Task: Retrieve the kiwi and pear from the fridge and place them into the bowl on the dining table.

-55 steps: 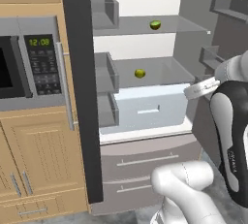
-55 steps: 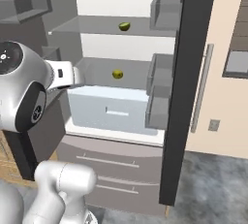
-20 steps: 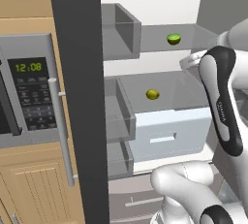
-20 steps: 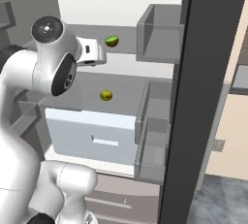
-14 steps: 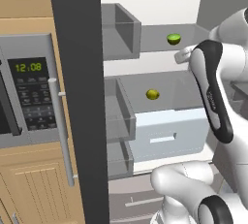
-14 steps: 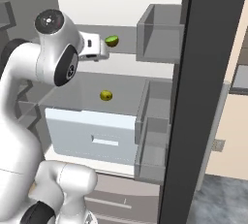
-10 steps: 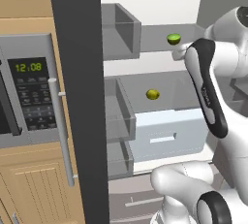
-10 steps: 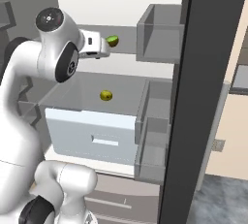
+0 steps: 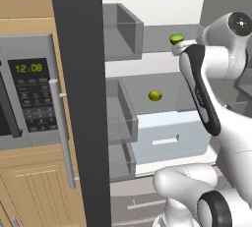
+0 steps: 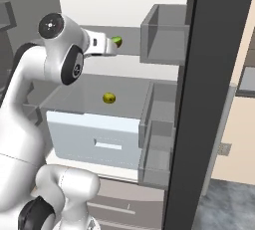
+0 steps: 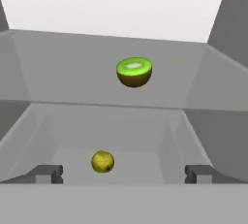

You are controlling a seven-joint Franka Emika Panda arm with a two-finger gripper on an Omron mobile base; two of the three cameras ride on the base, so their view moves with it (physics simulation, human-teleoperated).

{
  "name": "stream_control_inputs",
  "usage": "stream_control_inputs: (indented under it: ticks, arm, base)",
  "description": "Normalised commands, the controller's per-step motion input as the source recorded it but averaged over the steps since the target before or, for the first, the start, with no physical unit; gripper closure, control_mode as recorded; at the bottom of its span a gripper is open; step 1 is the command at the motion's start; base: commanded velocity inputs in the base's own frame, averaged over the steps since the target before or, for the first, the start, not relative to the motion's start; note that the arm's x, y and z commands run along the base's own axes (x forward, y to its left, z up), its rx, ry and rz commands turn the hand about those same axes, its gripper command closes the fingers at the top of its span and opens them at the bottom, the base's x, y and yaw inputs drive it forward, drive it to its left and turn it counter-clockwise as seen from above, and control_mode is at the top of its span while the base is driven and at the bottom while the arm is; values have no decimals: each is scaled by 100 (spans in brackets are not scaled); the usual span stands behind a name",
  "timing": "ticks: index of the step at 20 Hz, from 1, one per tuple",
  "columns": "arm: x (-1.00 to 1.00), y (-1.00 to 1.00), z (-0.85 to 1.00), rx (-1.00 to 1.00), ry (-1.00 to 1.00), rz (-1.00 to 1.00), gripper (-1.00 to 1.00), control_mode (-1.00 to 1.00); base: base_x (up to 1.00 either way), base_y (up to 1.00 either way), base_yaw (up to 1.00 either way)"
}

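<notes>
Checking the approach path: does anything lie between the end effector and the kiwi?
Nothing; in the hand view the shelf stretch between the open end effector and kiwi is bare.

The one readable text is the green digital clock (image 9: 27,67), showing "12:08", on the dark control panel of the grey built-in microwave (image 9: 29,91) set in light wood cabinetry. The keypad markings below it are too small to read.

Tool (image 10: 110,44) reaches the kiwi (image 10: 117,41) inside fridge (image 10: 164,40).
</notes>
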Motion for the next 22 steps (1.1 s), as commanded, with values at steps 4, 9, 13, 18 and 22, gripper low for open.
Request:
stream_control_inputs:
  ticks: [4, 9, 13, 18, 22]
  arm:
    - [19, -21, 11, 10, 1, -10, -100, -100]
    - [7, -19, 25, 16, 7, -2, -100, -100]
    - [9, -2, 14, 11, 7, 0, -100, -100]
    - [22, 9, -3, -1, 3, 0, -100, -100]
    - [24, 10, -30, -5, 0, 0, -100, -100]
  base:
    - [0, 0, 0]
    - [0, 0, 0]
    - [0, 0, 0]
    - [0, 0, 0]
    - [0, 0, 0]
